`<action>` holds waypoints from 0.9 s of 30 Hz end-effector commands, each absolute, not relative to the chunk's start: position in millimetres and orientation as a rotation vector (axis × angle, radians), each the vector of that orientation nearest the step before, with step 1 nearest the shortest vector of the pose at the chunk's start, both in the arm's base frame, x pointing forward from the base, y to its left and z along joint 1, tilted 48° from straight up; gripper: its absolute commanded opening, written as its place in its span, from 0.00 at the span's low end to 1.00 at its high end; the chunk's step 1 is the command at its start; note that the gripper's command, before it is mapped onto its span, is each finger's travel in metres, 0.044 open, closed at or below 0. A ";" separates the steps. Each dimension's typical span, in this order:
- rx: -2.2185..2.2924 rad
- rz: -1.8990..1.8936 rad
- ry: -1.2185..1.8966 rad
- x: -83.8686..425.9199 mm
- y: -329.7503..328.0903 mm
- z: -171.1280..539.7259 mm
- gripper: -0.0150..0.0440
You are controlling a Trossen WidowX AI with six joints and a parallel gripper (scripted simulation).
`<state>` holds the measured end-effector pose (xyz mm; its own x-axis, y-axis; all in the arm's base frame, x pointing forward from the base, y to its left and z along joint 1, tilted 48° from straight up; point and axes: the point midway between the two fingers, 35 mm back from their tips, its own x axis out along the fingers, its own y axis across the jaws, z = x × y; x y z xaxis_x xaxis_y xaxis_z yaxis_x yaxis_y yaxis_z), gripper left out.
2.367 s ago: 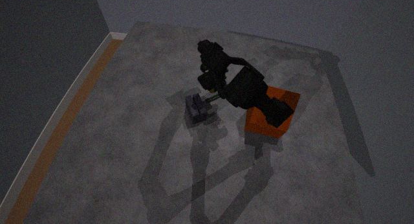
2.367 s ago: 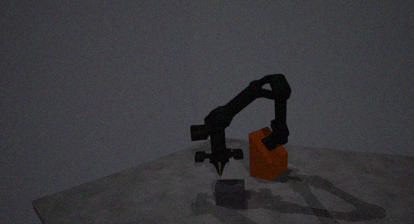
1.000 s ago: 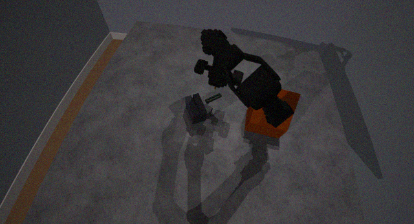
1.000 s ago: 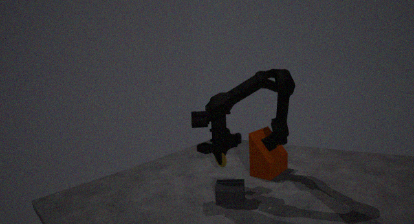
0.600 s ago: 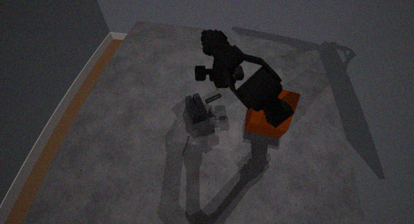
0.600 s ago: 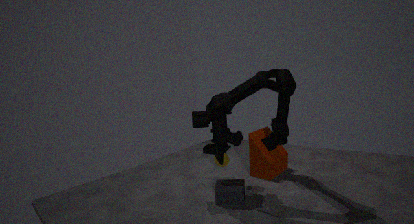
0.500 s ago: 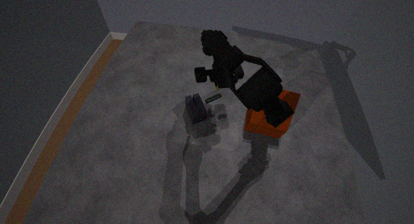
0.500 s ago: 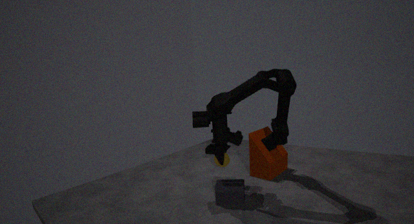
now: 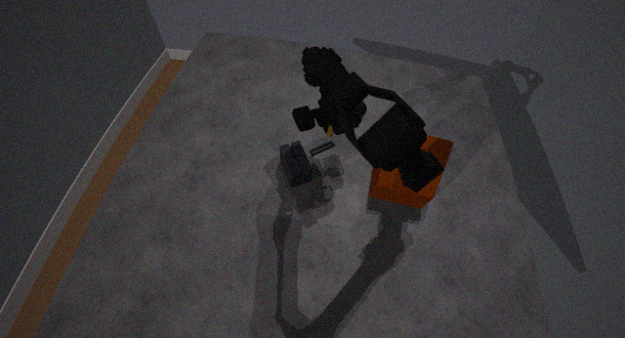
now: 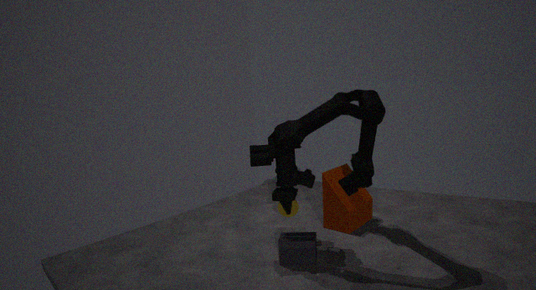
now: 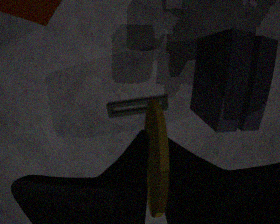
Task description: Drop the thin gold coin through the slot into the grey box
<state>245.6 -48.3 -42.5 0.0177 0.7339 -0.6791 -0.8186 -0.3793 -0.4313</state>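
Coin (image 10: 288, 209) clamped edge-on in jaws, hanging mid-frame above table, beside grey box (image 10: 298, 250); next: align coin edge with lid slot

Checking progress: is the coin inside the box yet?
Out. The gripper holds the coin above the table, away from the grey box.

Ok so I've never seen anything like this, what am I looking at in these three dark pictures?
It is one black robot arm bolted to an orange block. One picture looks down from above, one from the side, and one from a camera on the arm's wrist. Its gripper, a two-fingered pincer, is shut on a thin gold coin, held in the air. On the mottled grey surface below sit a closed grey box and the small dark holder, now without its coin.
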 end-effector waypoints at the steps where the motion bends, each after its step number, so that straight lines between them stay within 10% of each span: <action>1: -1.063 1.649 0.113 251.9 -45.8 -37.7 0.25; 27: -1.066 1.647 0.116 288.8 -16.6 -3.6 0.25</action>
<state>281.6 -19.6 -10.8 0.0145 0.7292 -0.6841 -0.8202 -0.3826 -0.4252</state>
